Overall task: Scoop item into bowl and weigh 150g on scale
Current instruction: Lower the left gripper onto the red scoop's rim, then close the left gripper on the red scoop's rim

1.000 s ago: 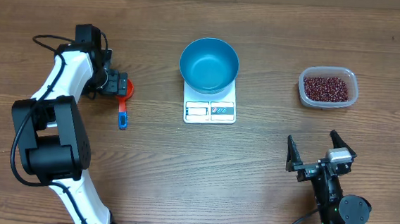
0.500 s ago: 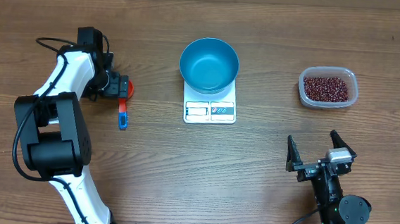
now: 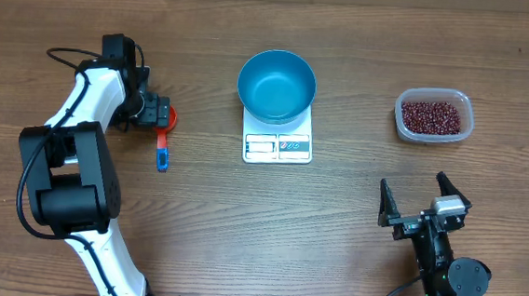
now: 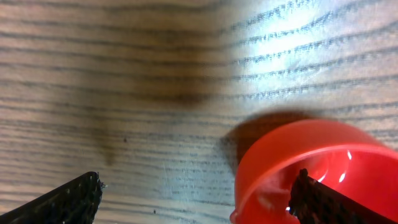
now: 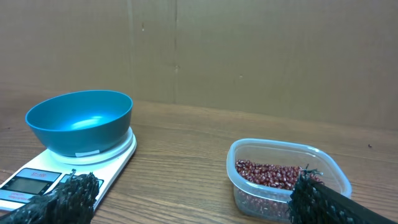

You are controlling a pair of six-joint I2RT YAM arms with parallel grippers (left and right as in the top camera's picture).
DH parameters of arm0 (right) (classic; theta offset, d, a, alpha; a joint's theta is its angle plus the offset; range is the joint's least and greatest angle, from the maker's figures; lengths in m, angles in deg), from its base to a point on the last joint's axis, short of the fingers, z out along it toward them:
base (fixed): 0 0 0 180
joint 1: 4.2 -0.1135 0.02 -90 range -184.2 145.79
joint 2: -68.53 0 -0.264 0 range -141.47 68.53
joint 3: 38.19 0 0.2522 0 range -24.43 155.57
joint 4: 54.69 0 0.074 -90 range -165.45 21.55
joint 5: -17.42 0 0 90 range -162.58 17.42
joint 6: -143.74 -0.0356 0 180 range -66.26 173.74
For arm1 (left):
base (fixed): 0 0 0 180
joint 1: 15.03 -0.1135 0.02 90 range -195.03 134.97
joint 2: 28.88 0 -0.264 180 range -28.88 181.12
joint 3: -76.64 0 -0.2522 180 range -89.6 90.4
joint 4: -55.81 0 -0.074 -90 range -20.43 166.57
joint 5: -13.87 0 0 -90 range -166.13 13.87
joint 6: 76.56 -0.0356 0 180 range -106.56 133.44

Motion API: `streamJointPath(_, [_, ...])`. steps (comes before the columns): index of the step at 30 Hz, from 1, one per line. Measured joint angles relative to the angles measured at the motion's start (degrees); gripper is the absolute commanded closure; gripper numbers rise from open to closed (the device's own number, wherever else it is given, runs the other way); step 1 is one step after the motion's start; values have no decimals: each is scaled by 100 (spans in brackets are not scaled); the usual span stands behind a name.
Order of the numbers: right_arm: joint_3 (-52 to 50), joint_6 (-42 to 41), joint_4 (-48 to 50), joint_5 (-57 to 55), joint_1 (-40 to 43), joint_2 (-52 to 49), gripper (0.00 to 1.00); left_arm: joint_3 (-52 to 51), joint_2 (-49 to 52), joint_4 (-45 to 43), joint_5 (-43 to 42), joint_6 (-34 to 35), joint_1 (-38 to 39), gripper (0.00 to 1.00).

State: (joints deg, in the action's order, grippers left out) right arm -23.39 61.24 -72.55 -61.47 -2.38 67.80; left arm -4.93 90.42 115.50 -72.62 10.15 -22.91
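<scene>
We are at the opening step: picking up the tool, with nothing scooped yet. The left pincer hangs low over the bench at the red scoop, whose blue handle points back toward the robot's side. Its jaws stand wide apart. In the left wrist view one finger sits over the red cup and the other is well off to the side above bare wood, so nothing is gripped. We cannot tell whether the nearer finger touches the cup.

The right pincer waits near the robot's edge of the bench, jaws wide apart and empty, facing the clear plastic tub.

The red beans lie heaped in that tub at the right side of the bench, well apart from the scoop. The blue bowl rests on the white scale at mid-bench, and as far as we can see it holds nothing.

We judge that the next move calls for a firm hold on the scoop. As the jaws stand, they straddle the cup rim rather than the handle, so we would either close on the rim or shift toward the handle first. The scoop must then cross past the bowl to reach the beans. A loose hold risks tipping it and spilling on the way back.
</scene>
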Motion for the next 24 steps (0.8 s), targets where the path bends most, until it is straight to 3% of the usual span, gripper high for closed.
streamJointPath(7, [0,0,0,2,0,0,0,0,0,-125,-2,0,0,5])
streamJointPath(12, [0,2,0,0,0,0,0,0,0,-144,0,-22,0,24])
streamJointPath(18, [0,0,-2,0,0,0,0,0,0,-144,-2,-114,0,27])
streamJointPath(24, [0,0,-2,0,0,0,0,0,0,-144,-2,-155,0,38])
